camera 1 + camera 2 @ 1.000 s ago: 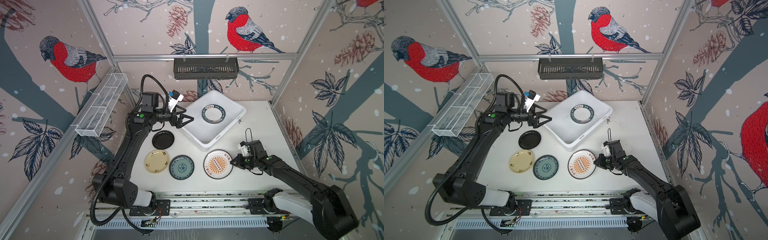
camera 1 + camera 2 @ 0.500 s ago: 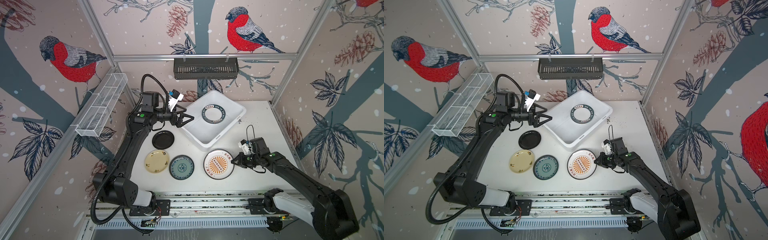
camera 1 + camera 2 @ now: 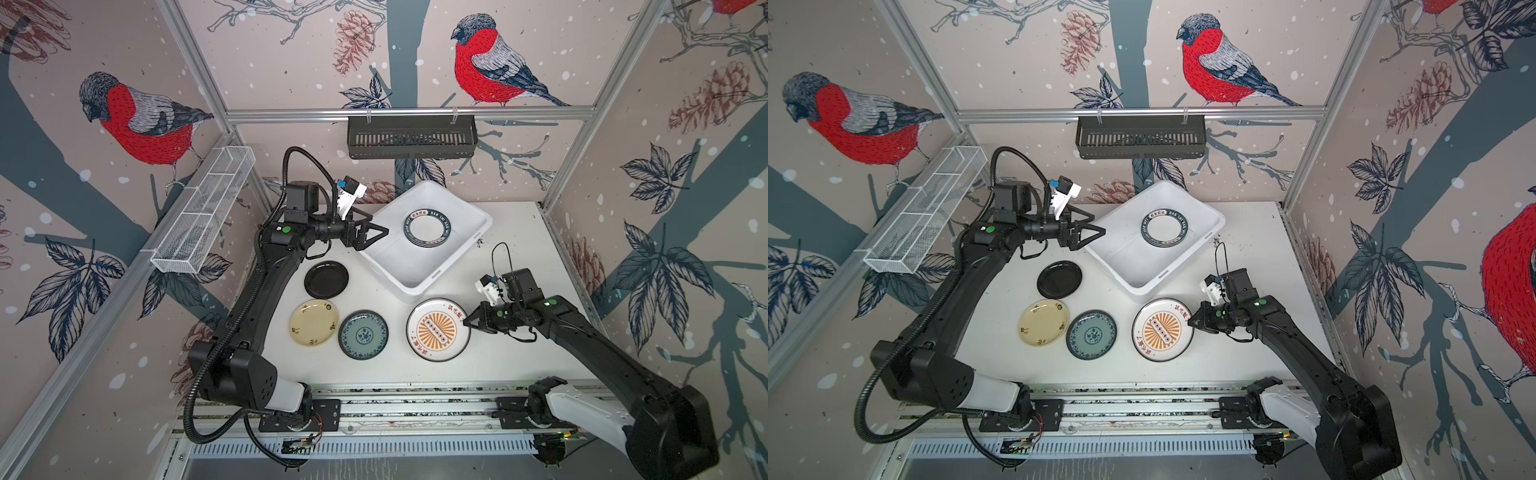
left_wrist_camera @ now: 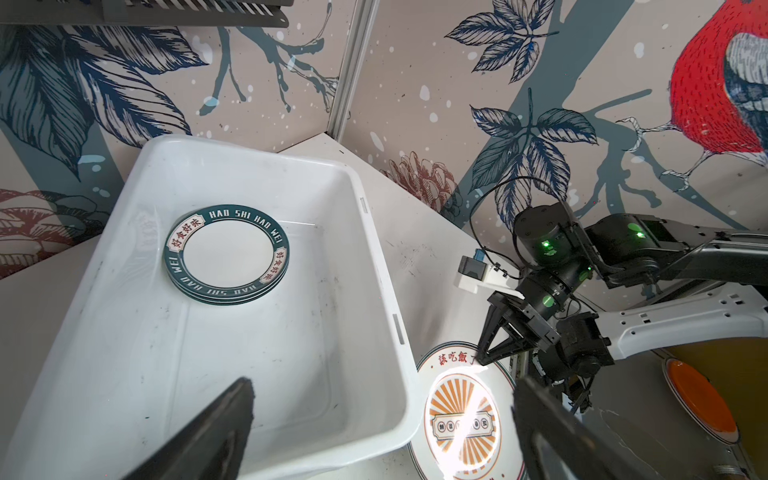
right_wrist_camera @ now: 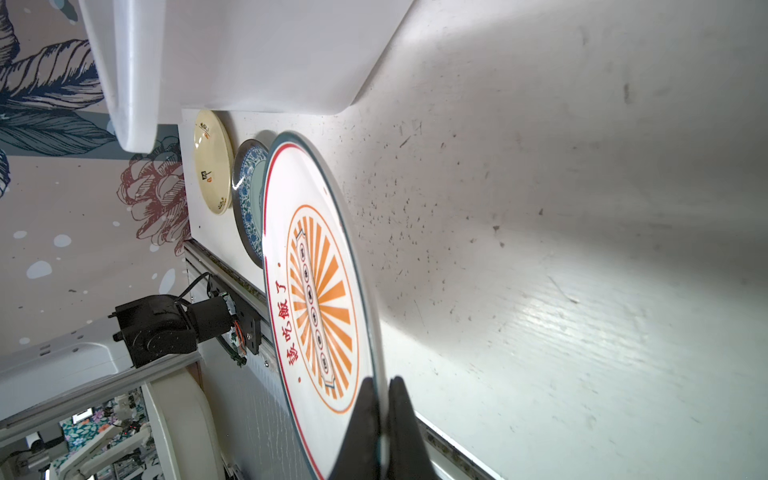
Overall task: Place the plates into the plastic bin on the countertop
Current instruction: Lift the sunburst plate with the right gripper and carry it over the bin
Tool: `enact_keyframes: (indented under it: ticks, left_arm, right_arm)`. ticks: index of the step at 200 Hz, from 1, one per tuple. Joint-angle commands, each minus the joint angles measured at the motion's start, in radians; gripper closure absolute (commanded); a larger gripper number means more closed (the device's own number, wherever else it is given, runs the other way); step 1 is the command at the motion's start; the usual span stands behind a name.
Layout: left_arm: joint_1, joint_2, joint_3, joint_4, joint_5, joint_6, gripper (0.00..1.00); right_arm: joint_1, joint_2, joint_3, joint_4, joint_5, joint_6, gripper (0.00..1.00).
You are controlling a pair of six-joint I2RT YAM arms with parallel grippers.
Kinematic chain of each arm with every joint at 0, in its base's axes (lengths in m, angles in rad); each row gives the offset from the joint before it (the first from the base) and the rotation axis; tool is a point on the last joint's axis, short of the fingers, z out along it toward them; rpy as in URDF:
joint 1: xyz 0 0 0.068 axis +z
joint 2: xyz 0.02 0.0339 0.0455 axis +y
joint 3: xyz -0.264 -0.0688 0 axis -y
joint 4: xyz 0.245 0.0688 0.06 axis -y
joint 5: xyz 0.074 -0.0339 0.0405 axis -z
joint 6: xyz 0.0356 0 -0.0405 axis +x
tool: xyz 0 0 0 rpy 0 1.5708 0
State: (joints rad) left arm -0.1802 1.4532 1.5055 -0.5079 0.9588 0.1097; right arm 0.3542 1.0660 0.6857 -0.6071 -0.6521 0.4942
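1. While the right gripper [image 3: 467,322] pinches tight on the rim of the sunburst plate [image 3: 434,330], the left gripper [image 3: 374,231] hangs wide open, empty.
2. Next, I'd guess: lift, swing to the plastic bin [image 3: 417,284] just beyond its tip.

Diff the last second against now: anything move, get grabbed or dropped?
Right gripper was already shut on the sunburst plate rim and barely shifted. Its wrist rose slightly, and the plate looks a touch lifted at the gripped edge. Nothing newly grabbed or released. Unchanged: left gripper open at the bin corner, stack in the bin, black plate, cream plate, teal plate.
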Motion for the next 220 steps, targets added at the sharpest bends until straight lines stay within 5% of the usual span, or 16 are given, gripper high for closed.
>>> enact_keyframes:
  ticks: [1, 117, 220]
  left_arm:
    - [0.001, -0.004, 0.011, 0.022, -0.05, 0.006, 0.04]
    - [0.005, -0.017, 0.02, 0.006, -0.084, 0.022, 0.04]
    - [0.069, -0.073, 0.081, -0.101, -0.16, 0.129, 0.04]
  right_arm:
    - [0.011, 0.008, 0.032, -0.046, -0.041, -0.049, 0.99]
    - [0.145, 0.051, 0.22, -0.129, -0.068, -0.091, 0.99]
    - [0.137, 0.183, 0.455, -0.075, -0.137, -0.077, 0.99]
